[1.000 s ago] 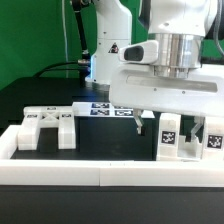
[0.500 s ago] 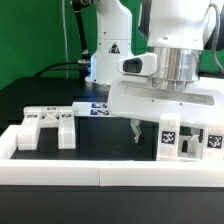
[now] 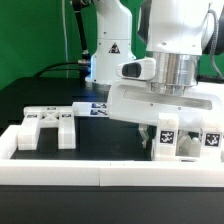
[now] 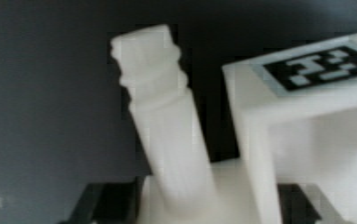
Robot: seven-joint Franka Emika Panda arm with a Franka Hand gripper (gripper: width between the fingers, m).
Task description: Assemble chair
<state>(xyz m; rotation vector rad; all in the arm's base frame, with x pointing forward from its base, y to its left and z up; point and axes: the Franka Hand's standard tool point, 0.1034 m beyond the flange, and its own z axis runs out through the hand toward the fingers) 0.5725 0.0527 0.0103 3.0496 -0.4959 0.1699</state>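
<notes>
Pincer point(image 3: 147, 131) hangs low over the black desk point(image 3: 100, 142), at about 4 o'clock in the exterior view, under the broad white hand of the arm point(image 3: 165, 60). Its tips are astride the tagged block point(image 3: 172, 138), one on each side of it; whether they touch it cannot be made out from there.

The wrist view is closer but blurred. The dark fingers point(image 4: 107, 200) are spread, one on each side of the foot of a ridged post point(image 4: 162, 120). This chunky white upright runs away from the camera between them. Just beside the post is a tagged frame point(image 4: 264, 130), a white piece with a black-and-white square tag on its upper face. One leg of the frame runs alongside the post and also lies between the fingers.

The rest of the chair is loose on the desk in the exterior view. A second tagged block point(image 3: 211, 140) stands at 3 o'clock, part of the same piece as the first. A slotted piece point(image 3: 47, 125) lies at 9 o'clock, well apart from the pincer. The marker board point(image 3: 100, 108) lies flat toward 10 o'clock from the pincer, partly hidden by the hand. A long white border rail point(image 3: 100, 172) runs across the front at 6 o'clock.
</notes>
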